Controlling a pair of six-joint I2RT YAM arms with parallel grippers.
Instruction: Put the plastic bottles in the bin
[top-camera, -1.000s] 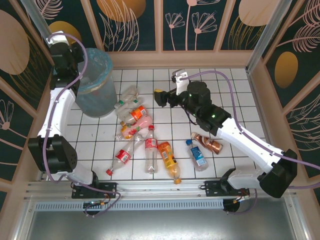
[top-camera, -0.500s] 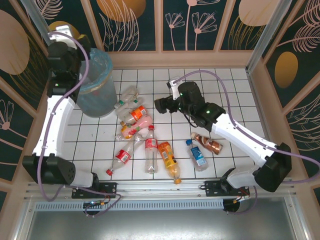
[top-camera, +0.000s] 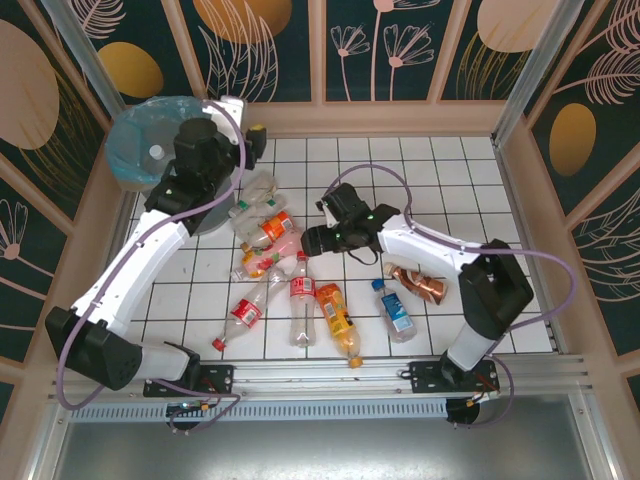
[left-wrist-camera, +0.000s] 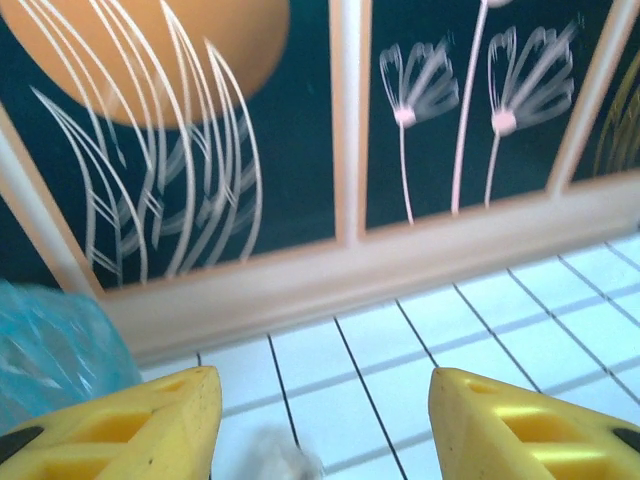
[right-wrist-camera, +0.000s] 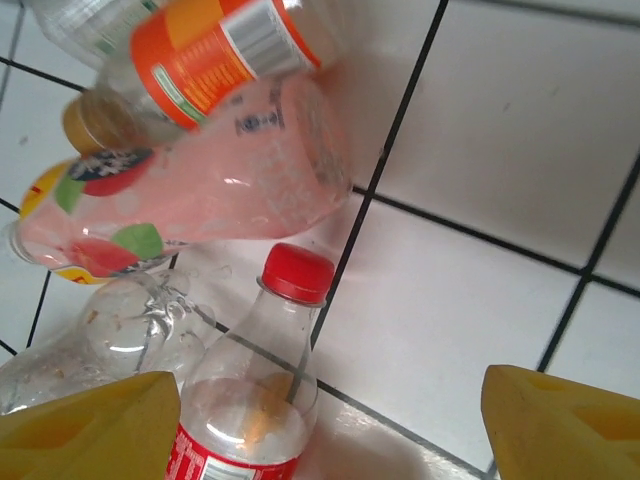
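Plastic bottles (top-camera: 250, 207) everywhere on the white tiled table (top-camera: 450, 180), ten or so, every one lying flat. We start with the clear red-capped bottle with the red label (top-camera: 301, 300): its long axis runs near to far, cap aimed at the patterned back wall (left-wrist-camera: 300, 150). Just right of it, the orange-and-yellow bottle (top-camera: 341, 322) lies almost parallel but flipped, neck toward the near edge. The blue-labelled bottle (top-camera: 397, 312) points its cap up and to the left, and the crumpled brown bottle (top-camera: 420, 286) lies crosswise just beyond it; which end is its neck we cannot tell. Over on the left, a clear bottle with a red band (top-camera: 243, 312) slants, red cap toward the near left. Farther back, the pink-filled bottle (right-wrist-camera: 220, 190) and the orange-labelled bottle (right-wrist-camera: 215, 50) lie touching, side by side, with two clear ones beyond them toward the bin. Up close we see dents and specks in the clear plastic.

Our round grey bin lined with a light blue bag (top-camera: 120, 170) sits in the far left corner, mouth open to the overhead camera, something small and white inside.

Right gripper (right-wrist-camera: 325, 400) hovers low over that red cap, yellow fingers (right-wrist-camera: 90, 425) spread wide, the neck near one finger but unpinched: grasping nothing. Left gripper (left-wrist-camera: 322, 400), beside the bin, faces the back wall, jaws apart and empty.
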